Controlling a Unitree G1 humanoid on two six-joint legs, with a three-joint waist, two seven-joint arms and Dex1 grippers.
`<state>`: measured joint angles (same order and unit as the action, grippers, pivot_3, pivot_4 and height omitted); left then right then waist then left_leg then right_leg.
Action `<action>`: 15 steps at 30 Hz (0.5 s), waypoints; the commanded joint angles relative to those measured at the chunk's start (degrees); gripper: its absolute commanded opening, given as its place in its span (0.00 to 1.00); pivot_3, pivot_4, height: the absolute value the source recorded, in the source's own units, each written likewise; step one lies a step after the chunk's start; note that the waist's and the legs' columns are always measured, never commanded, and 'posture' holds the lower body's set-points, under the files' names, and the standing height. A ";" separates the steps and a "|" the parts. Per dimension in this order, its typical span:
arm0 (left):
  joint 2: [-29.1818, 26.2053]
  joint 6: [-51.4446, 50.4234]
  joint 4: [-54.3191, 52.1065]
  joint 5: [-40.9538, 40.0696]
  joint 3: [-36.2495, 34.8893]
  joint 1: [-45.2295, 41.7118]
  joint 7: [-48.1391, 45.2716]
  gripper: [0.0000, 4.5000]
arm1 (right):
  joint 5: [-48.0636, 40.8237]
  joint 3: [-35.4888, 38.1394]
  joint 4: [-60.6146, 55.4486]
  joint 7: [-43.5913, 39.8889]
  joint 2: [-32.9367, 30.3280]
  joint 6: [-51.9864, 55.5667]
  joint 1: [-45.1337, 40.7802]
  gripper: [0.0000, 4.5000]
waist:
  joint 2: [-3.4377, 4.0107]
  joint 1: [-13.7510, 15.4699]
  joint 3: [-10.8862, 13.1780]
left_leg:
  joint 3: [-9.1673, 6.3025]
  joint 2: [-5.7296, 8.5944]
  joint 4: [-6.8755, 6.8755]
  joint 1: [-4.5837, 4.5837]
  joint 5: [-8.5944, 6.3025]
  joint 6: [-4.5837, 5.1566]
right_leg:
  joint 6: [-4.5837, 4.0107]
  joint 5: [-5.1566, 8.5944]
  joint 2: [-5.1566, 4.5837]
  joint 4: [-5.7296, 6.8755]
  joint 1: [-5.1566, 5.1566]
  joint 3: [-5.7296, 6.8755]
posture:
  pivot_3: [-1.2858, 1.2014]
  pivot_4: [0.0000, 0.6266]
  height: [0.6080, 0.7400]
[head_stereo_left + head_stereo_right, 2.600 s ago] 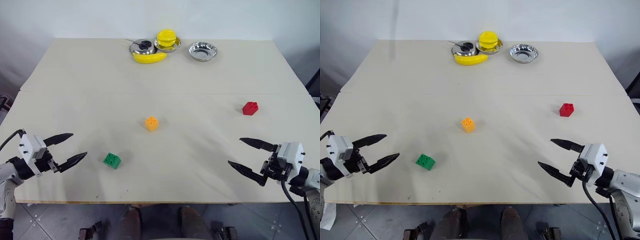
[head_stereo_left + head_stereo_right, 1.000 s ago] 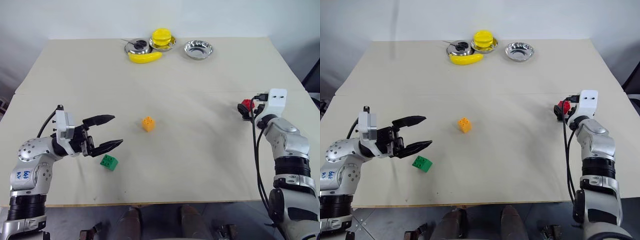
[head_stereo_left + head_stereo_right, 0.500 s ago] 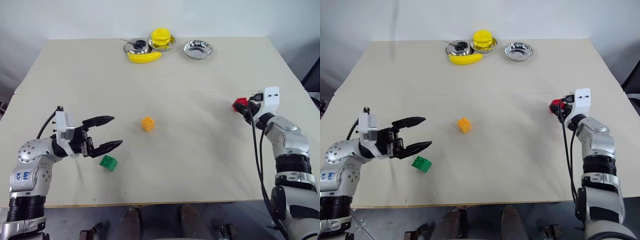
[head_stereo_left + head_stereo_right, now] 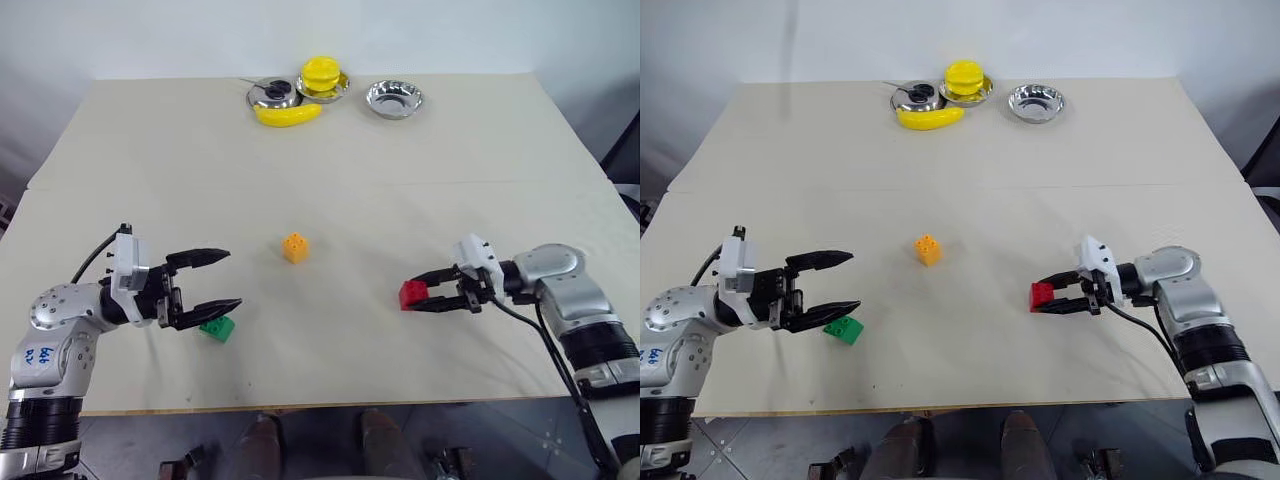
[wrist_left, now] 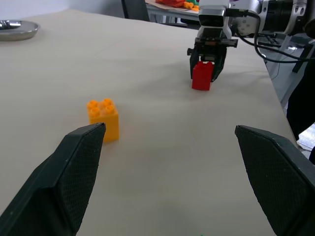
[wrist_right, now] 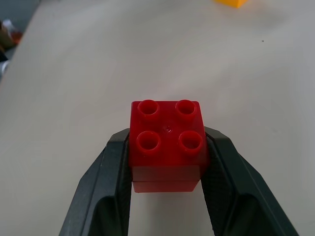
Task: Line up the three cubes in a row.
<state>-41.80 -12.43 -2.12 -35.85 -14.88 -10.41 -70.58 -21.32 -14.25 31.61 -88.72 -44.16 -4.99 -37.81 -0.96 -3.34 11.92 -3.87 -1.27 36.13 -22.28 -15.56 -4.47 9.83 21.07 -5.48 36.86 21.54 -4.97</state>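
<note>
now pinching red cube (image 4: 413, 294) in right gripper (image 4: 428, 295); left gripper (image 4: 222, 282) spread wide over green cube (image 4: 216, 328), orange-yellow cube (image 4: 296, 246) between

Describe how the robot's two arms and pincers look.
Both arms are silver-grey metal with rounded joints and black cables. Each ends in a white wrist block and a black two-fingered left pincer or right pincer. The left arm carries blue handwritten markings.

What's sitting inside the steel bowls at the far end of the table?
The middle steel bowl holds a round yellow toy, which hides its bottom. The left bowl holds something dark. The right bowl looks empty.
</note>
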 commanded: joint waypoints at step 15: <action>-3.23 -3.30 -4.03 -1.81 -3.38 -0.14 0.86 1.00 | -0.52 -7.80 15.06 -3.78 2.28 -14.12 -8.10 0.33 | 0.00 0.01 0.00 | -0.01 -0.01 -0.01 0.01 0.01 -0.02 | -0.01 0.01 0.00 0.02 -0.01 0.02 | 0.52 0.24 1.00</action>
<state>-43.95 -15.66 -4.44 -36.31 -15.90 -10.01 -69.57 -21.51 -19.81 47.52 -89.05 -41.27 -18.59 -46.66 -0.97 -3.33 11.92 -3.88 -1.27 36.12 -22.27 -15.55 -4.49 9.82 21.08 -5.48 36.88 21.53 -4.96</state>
